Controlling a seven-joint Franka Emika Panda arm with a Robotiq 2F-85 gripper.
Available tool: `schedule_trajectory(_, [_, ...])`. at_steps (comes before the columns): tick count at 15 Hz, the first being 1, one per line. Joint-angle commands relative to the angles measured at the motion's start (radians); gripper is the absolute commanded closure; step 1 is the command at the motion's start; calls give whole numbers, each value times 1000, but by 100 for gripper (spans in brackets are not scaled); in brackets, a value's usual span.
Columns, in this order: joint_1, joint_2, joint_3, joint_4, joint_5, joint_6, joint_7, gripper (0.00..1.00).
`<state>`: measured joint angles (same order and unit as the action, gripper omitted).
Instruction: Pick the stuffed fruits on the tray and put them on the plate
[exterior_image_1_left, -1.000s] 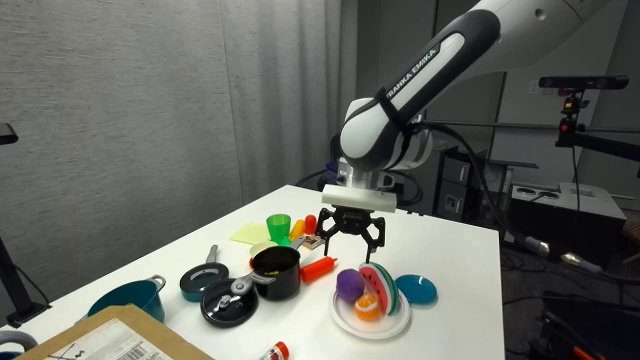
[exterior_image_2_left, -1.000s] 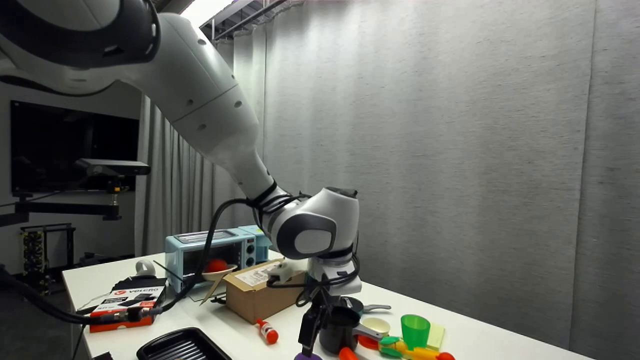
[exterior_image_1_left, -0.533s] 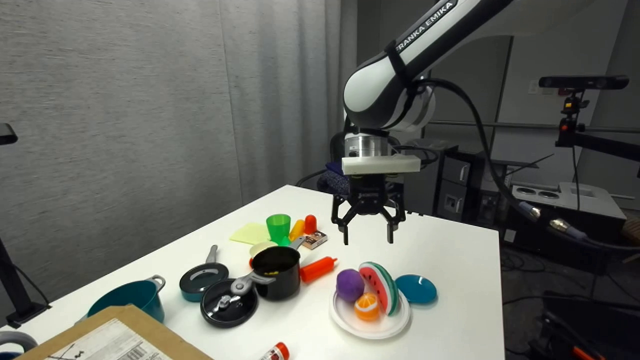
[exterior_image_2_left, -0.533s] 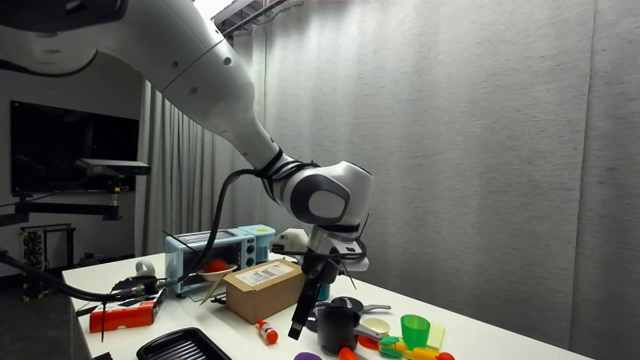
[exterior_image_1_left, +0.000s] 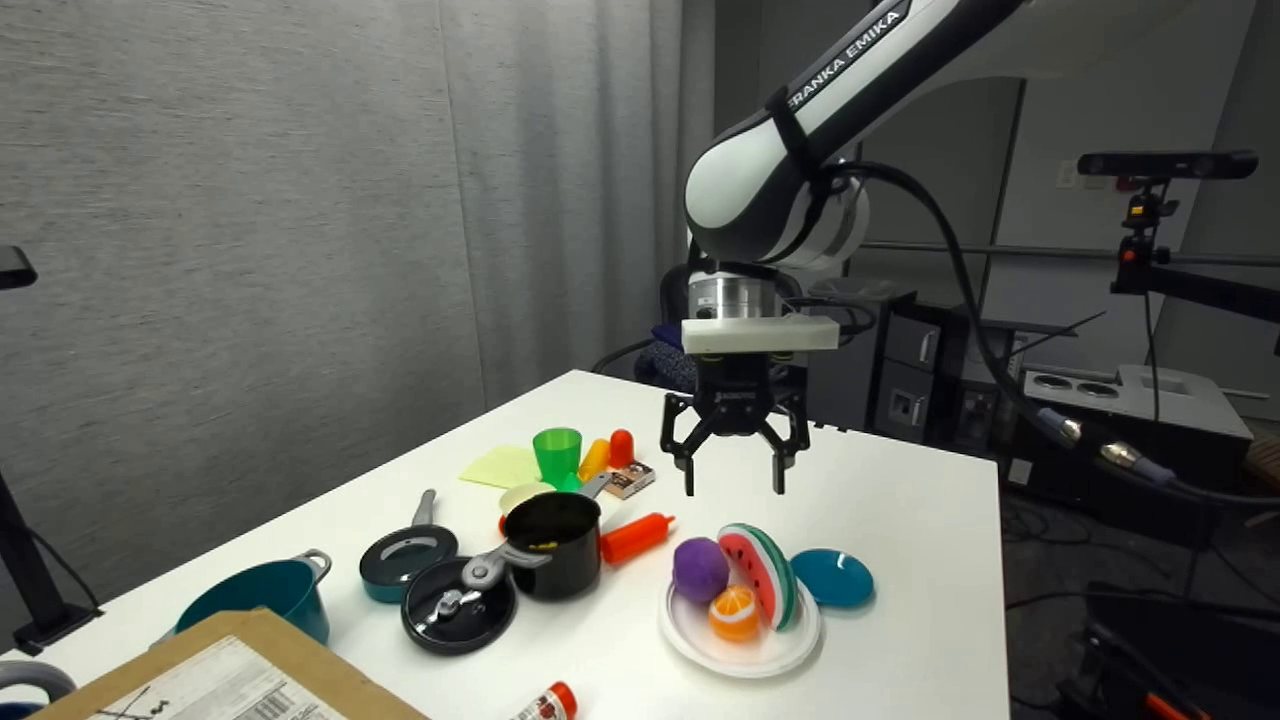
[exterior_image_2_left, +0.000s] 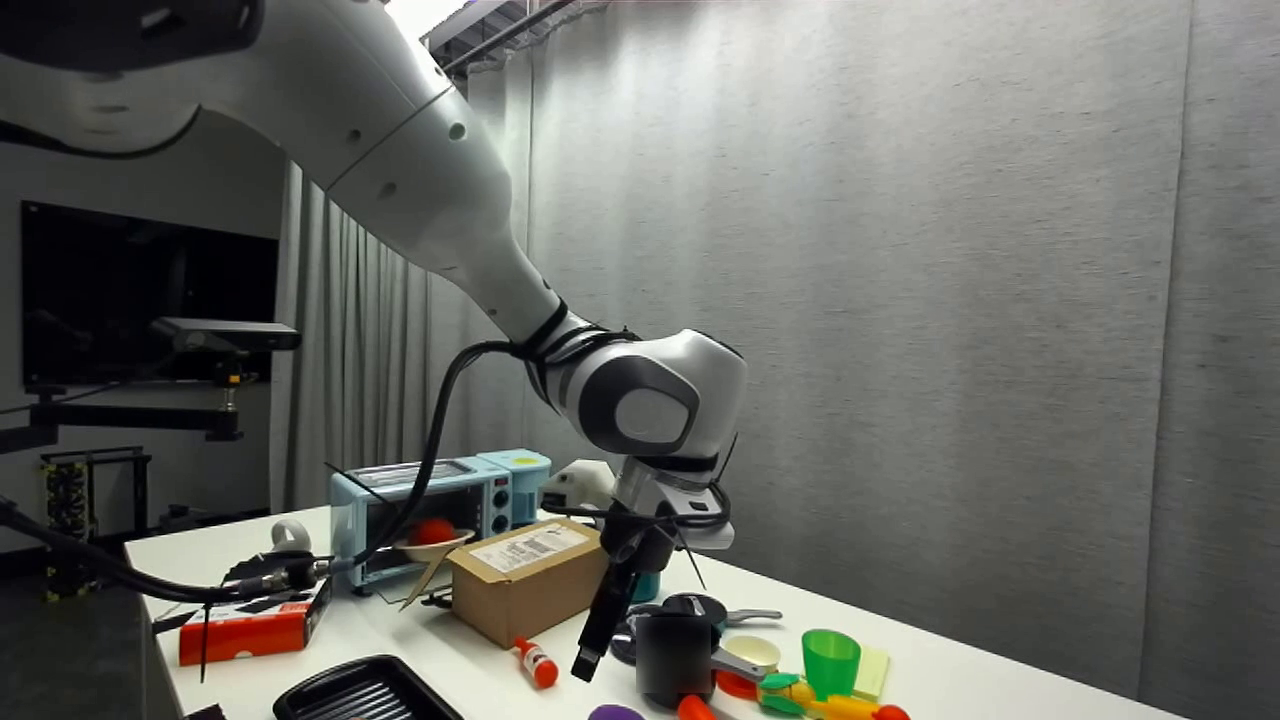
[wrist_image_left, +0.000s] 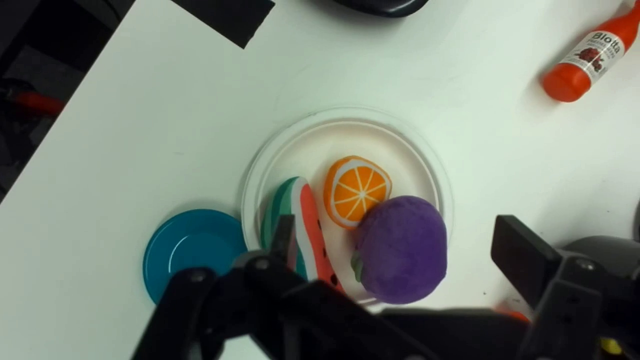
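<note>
Fingers (wrist_image_left: 522, 257) are spread wide, positioned above the worktop (exterior_image_1_left: 900, 660) and apart from the plate (exterior_image_1_left: 745, 662). Watermelon (exterior_image_1_left: 766, 580) (tilted), orange (wrist_image_left: 359, 191) and purple fruit (wrist_image_left: 404, 250) are all seated on the plate, nearer the worktop edge that is turned away from the curtain (exterior_image_1_left: 590, 200). Orange is set just beside purple fruit; contact can't be confirmed. Dish (exterior_image_1_left: 832, 578) is set between plate and that edge. Black pot (exterior_image_1_left: 575, 570) is set between plate and curtain-side edge, bottle (exterior_image_1_left: 637, 540) laid just beside it. Tray (exterior_image_2_left: 340, 675) is cut off at the bottom of an exterior view; contents can't be made out.
</note>
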<state>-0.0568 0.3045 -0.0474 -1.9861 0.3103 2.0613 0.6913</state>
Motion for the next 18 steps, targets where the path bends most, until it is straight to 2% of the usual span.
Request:
schedule_trajectory(1, [-18,49,14,27,136,-36,-87,0])
schedule_trajectory(5, [6,147,48,37,202,-138,-167,0])
schedule_trajectory(7, [26,186,71,31,216,-147,-198,0])
schedule_trajectory(14, [98,201,135,-21,309,-95,-249,0])
schedule_trajectory(18, [156,197,139,-55,257,-86,-263,0])
